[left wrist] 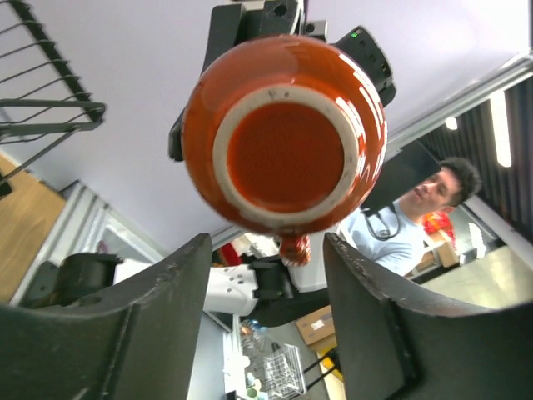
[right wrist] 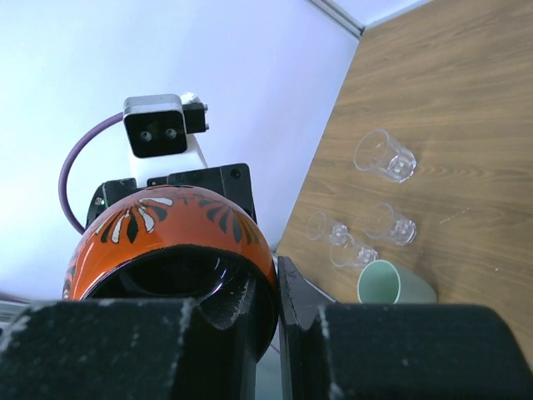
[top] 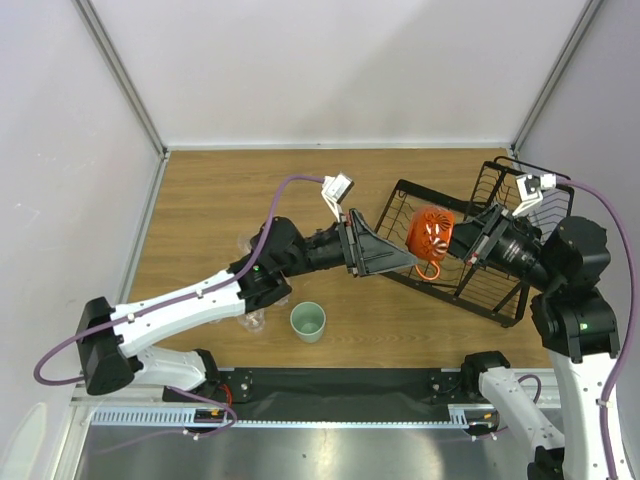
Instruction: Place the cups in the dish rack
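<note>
Dish rack (top: 495,300) is sitting at the right of the table (top: 220,200). I'm holding the orange mug (top: 432,232) over it, right gripper (right wrist: 271,279) clamping its rim and left gripper (left wrist: 266,250) closing its jaws, facing the base. Mint cup (top: 308,321) and clear tumblers (right wrist: 385,155) are waiting on the wood.

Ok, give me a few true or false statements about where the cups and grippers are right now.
1. The right gripper holds the orange mug by its rim. True.
2. The left gripper is shut on the mug. False: its fingers are open, on either side of the mug's handle.
3. The mint cup lies on its side. False: it stands upright on the table.
4. Clear tumblers are on the table. True.
</note>
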Motion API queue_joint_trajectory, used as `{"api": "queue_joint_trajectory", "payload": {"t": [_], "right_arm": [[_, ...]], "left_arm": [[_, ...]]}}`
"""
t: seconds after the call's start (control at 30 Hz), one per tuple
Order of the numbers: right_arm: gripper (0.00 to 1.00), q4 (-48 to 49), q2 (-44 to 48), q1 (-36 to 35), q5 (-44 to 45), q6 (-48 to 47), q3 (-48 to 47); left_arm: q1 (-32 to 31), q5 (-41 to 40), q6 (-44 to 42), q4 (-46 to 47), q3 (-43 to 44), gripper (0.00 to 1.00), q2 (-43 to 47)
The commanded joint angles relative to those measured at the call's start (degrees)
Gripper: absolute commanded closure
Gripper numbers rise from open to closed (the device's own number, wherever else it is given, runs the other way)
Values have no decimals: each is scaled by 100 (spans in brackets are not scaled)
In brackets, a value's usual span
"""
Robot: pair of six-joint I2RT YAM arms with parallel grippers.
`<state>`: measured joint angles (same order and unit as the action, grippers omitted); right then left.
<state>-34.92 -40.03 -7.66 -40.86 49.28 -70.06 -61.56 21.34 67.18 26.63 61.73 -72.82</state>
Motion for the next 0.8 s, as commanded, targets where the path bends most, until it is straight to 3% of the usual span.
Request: {"api": "queue_joint_trajectory", "payload": {"t": [0.0,0.47,0.57,0.63,0.77], "right_arm": [[100,266,57,10,148,-225,1],[100,301,224,10,518,-322,396],[100,301,180,1,430,-392,467],[100,284,145,1,299,-445,467],[100,126,136,-7,245,-524,467]], "left_arm": [[-102,36,322,825,278,41,-180],[-207,142,542,1019,541,67,-655],[-207,133,525,976,611,76,-690],[-199,159,341,757,795,98,-699],[-172,72,-46,273,902,100,-585]]}}
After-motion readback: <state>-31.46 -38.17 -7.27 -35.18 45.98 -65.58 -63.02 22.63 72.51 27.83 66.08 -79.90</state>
